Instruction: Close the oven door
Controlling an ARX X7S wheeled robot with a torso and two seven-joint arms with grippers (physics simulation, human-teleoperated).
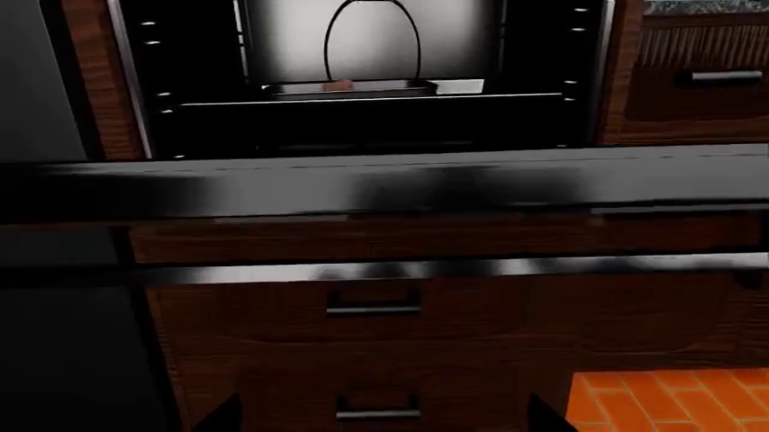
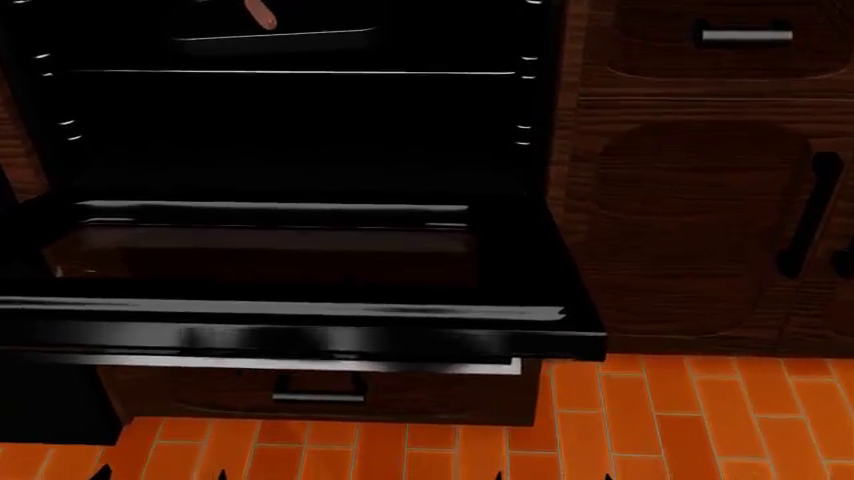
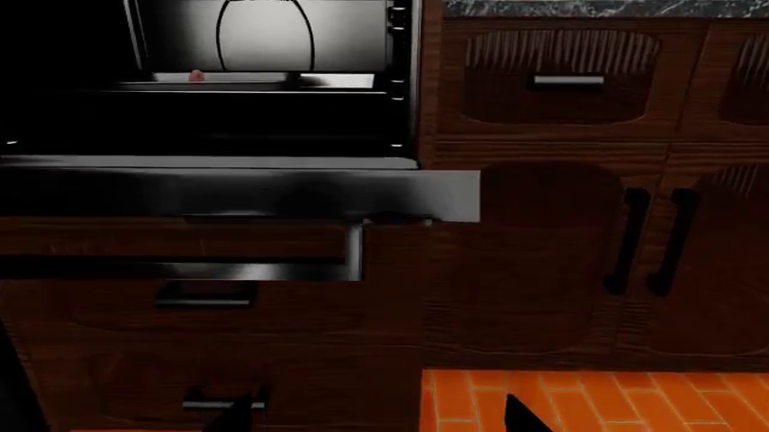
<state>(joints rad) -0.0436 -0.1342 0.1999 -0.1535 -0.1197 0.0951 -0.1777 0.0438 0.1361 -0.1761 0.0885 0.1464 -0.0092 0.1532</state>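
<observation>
Black fingertips of the left gripper (image 1: 378,416) stand apart, holding nothing, and those of the right gripper (image 3: 382,416) likewise — free air between and ahead of both. Beyond and above them the oven door (image 2: 287,325) hangs fully dropped, lying flat, its glossy front edge nearest, the silvery bar handle (image 2: 267,362) just under that edge. Orange brick floor (image 2: 667,420) lies below. Farther off are wooden drawers (image 1: 373,310) and, deepest, the lit oven cavity (image 1: 360,54) with its rack.
</observation>
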